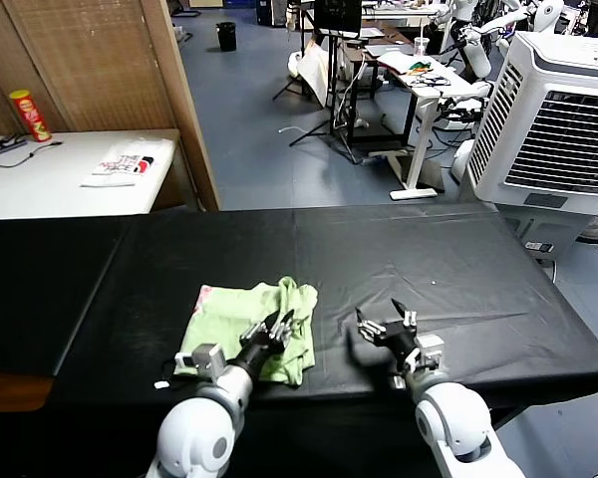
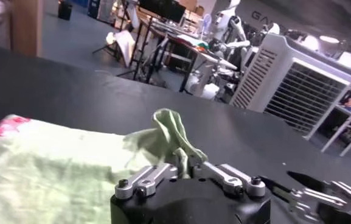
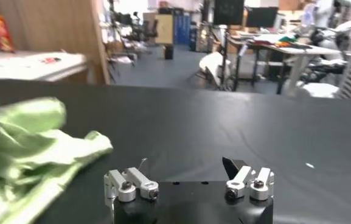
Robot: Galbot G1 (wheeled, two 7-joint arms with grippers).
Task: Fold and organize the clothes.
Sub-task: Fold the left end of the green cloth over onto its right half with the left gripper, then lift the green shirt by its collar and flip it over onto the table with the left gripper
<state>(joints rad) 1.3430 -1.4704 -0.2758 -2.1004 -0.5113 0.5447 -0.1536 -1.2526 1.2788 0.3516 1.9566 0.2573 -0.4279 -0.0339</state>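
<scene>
A black-covered table (image 1: 478, 269) fills the near part of the head view, and everything else sits in relation to it. Beyond its far right corner stands a white air cooler (image 1: 553, 110); beyond its far left end is a white side table (image 1: 40, 184) bearing a folded white item (image 1: 125, 167) and a red can (image 1: 28, 115). The pale green polo shirt (image 1: 244, 314) lies mostly flat near the table's front edge, left of centre, only its right part bunched, a pink patch at its far left corner. The left gripper (image 1: 282, 324) rests over the shirt's right edge, jaws partly parted, fabric rising between them; whether it grips cannot be told. The right gripper (image 1: 384, 321) hovers over bare cloth just right of the shirt, jaws spread wide, holding nothing.
</scene>
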